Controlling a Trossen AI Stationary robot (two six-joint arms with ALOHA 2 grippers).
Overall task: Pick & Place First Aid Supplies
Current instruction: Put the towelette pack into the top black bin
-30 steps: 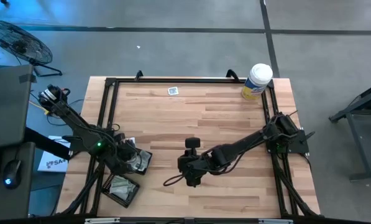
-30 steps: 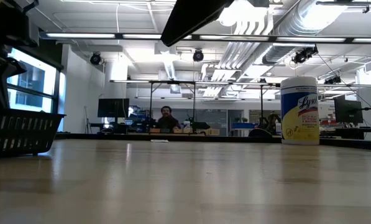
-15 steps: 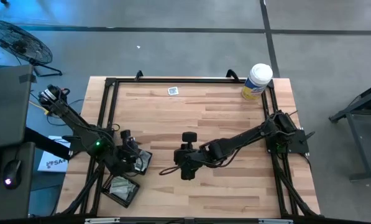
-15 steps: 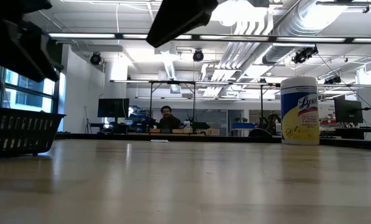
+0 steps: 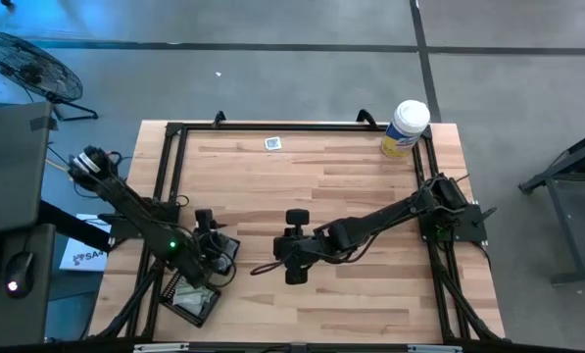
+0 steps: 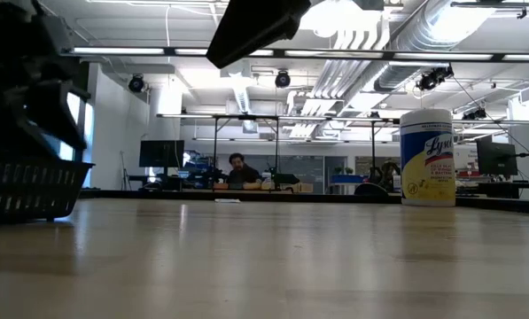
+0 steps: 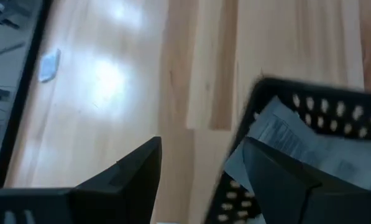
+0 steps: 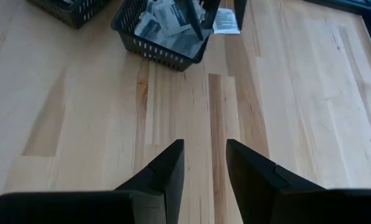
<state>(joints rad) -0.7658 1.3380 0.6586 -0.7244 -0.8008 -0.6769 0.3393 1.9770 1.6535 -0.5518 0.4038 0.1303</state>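
Note:
A black mesh tray (image 5: 225,251) near the table's left edge holds several white-grey first aid packets (image 8: 163,25). My left gripper (image 7: 201,146) hovers open at this tray: one finger (image 7: 126,177) is over the bare table, the other (image 7: 278,180) over the tray's inside. One loose packet (image 8: 225,22) lies on the table beside the tray. Another small packet (image 5: 272,143) lies near the far edge. My right gripper (image 8: 204,144) is open over bare wood at the table's middle (image 5: 293,273), with nothing between its fingers. My left gripper straddles the tray's wall (image 7: 260,93), slanting down from the table's left. I cannot tell whether either finger touches the tray or the packets in it.
A second black mesh tray (image 5: 196,302) with packets sits at the near left corner. A white canister with a yellow label (image 5: 405,127) stands at the far right corner. A black frame (image 5: 292,126) runs along the table's edges. Bare wood lies between the two arms and beyond them.
My left gripper has moved slightly toward the far edge and a little right over the tray, and its wrist has rolled. My right gripper has shifted slightly toward the table's left and then kept still.

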